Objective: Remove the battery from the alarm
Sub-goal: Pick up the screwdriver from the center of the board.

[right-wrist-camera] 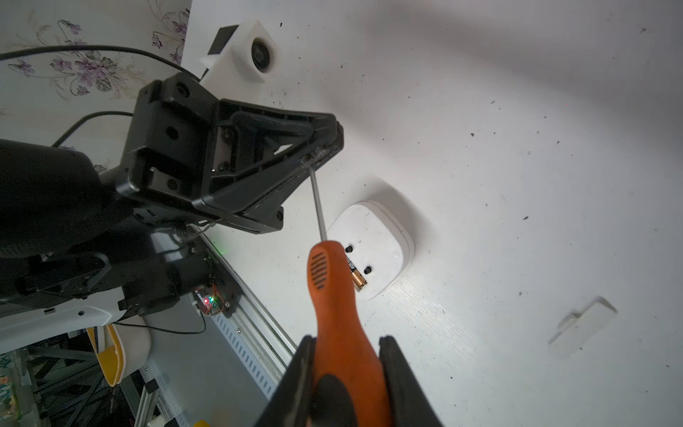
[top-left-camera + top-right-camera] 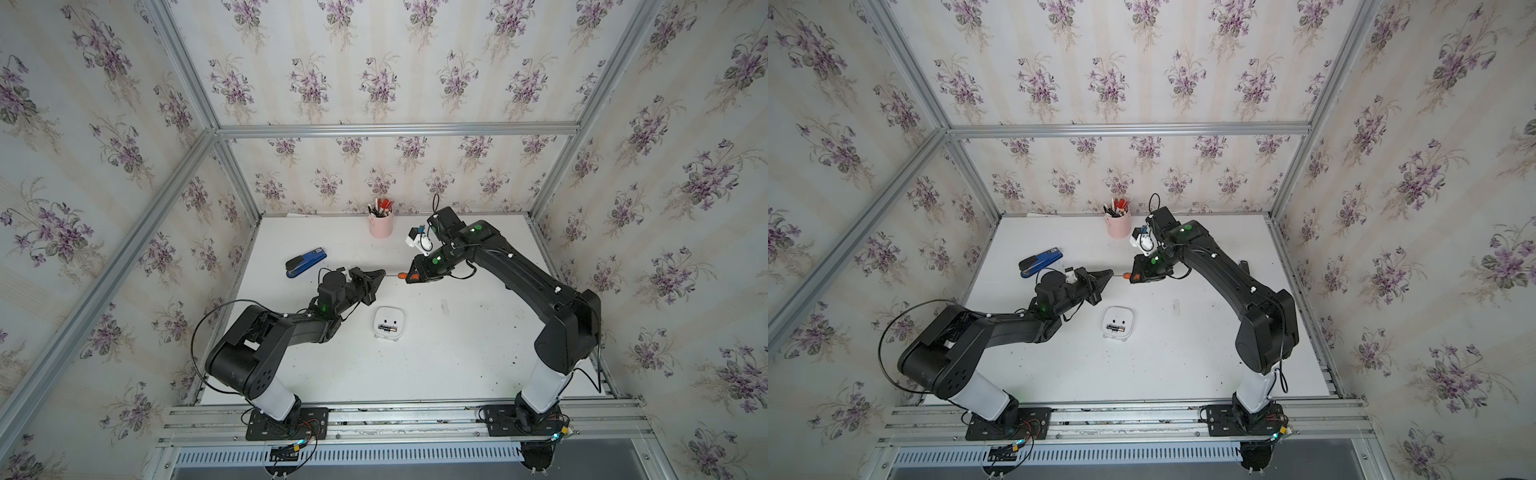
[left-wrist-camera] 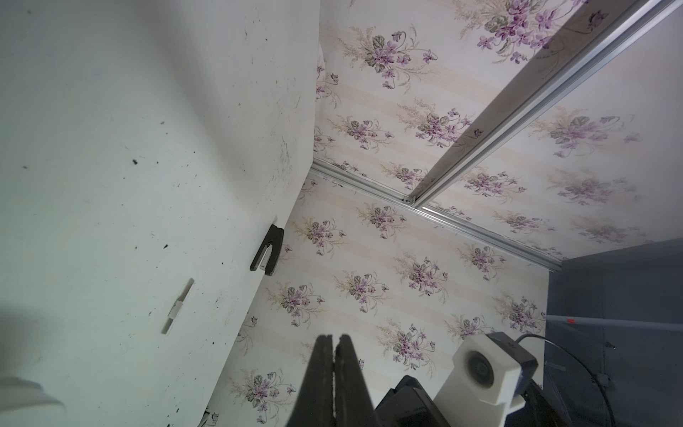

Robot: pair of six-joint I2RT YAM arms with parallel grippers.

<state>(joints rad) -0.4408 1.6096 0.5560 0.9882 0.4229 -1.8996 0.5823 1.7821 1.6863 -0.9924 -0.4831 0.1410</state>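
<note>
The white alarm [image 2: 388, 316] [image 2: 1118, 316] lies back-up on the table in both top views, nearer the front than the grippers. The dark battery [image 2: 387, 329] [image 1: 357, 279] with a gold end sits in its open slot. An orange-handled screwdriver [image 2: 401, 275] [image 1: 332, 295] hangs level above the table between both grippers. My left gripper [image 2: 383, 273] [image 1: 321, 155] is shut on the tip of its metal shaft. My right gripper [image 2: 409, 277] [image 1: 345, 338] has its fingers pressed on both sides of the orange handle. Neither gripper touches the alarm.
A pink pen cup [image 2: 380, 226] stands at the back and a blue stapler [image 2: 305, 262] lies at the left. A small white cover piece [image 1: 584, 325] [image 2: 444, 306] lies to the right of the alarm. A black clip [image 3: 268, 251] sits at the table's right edge.
</note>
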